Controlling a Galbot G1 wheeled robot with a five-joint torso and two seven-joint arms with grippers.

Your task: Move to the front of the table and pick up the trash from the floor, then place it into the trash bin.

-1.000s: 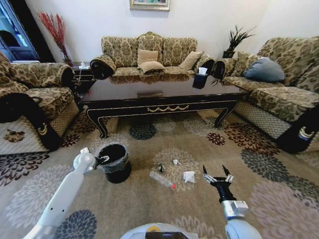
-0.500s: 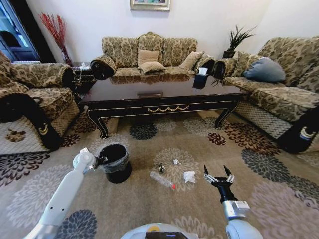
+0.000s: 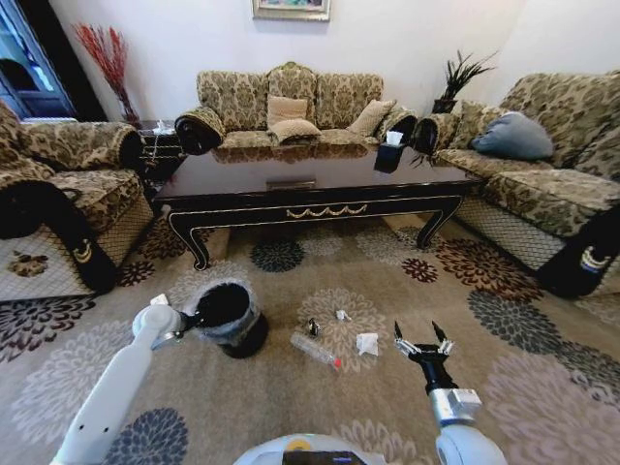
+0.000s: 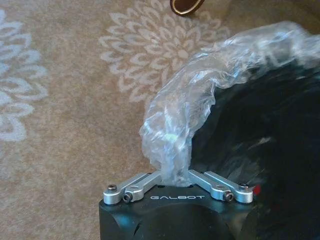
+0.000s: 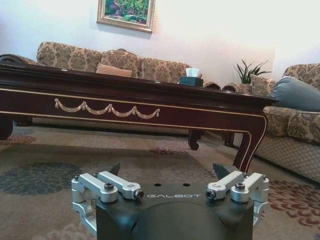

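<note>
The floor [image 3: 291, 407] is a beige carpet patterned with large round flower medallions in cream, brown, dark red and navy. On it, far from the robot, stands the table [image 3: 310, 184], with a dark tissue box [image 3: 389, 155] near its far right corner. Nearer, to the left, the trash bin [image 3: 232, 320] leans over, its base on the carpet. To its right lie the trash pieces: a clear bottle [image 3: 315, 350] with a red cap, a crumpled white tissue [image 3: 367, 343], a small dark scrap [image 3: 313, 327] and a small white scrap [image 3: 342, 315].
</note>
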